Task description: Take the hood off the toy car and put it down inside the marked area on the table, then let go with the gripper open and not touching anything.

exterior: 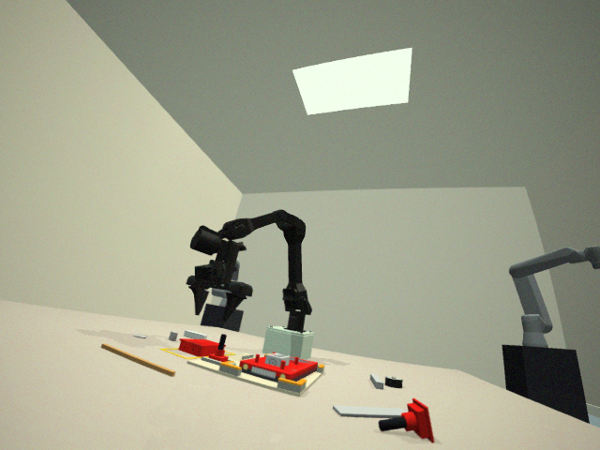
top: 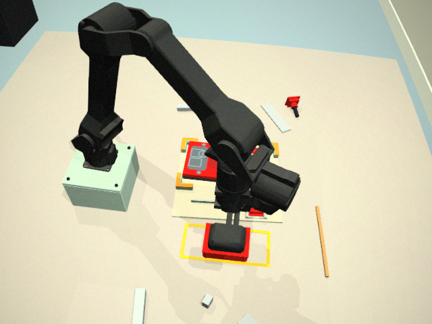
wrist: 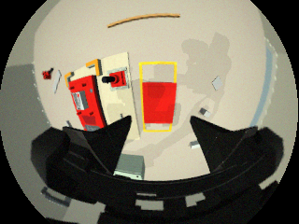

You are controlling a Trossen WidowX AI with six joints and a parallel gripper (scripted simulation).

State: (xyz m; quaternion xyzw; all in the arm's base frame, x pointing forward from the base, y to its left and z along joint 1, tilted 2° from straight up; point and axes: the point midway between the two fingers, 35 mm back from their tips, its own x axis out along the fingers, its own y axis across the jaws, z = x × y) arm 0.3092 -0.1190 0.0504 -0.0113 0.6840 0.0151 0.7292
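The red hood (top: 225, 256) (exterior: 199, 346) (wrist: 159, 103) lies flat on the table within the yellow outline of the marked area (top: 268, 247) (exterior: 175, 353) (wrist: 158, 63). Its long sides come up to the long yellow lines; whether they overlap them is hard to tell. My gripper (exterior: 211, 317) (wrist: 161, 119) is open wide and empty, pointing down. It hangs well above the hood and touches nothing. In the top view it covers much of the hood. The toy car (top: 209, 171) (exterior: 303, 368) (wrist: 95, 107) sits beside the area with its grey engine exposed; the arm partly hides it.
The cream board (top: 195, 210) (wrist: 122, 103) bears the car, orange corner brackets and an upright black-handled red piece (exterior: 220, 357) (wrist: 117, 79). Another such piece (top: 292, 100) (exterior: 421, 421) lies beyond the car. An orange stick (top: 321, 240) (exterior: 138, 359) and several pale blocks lie around.
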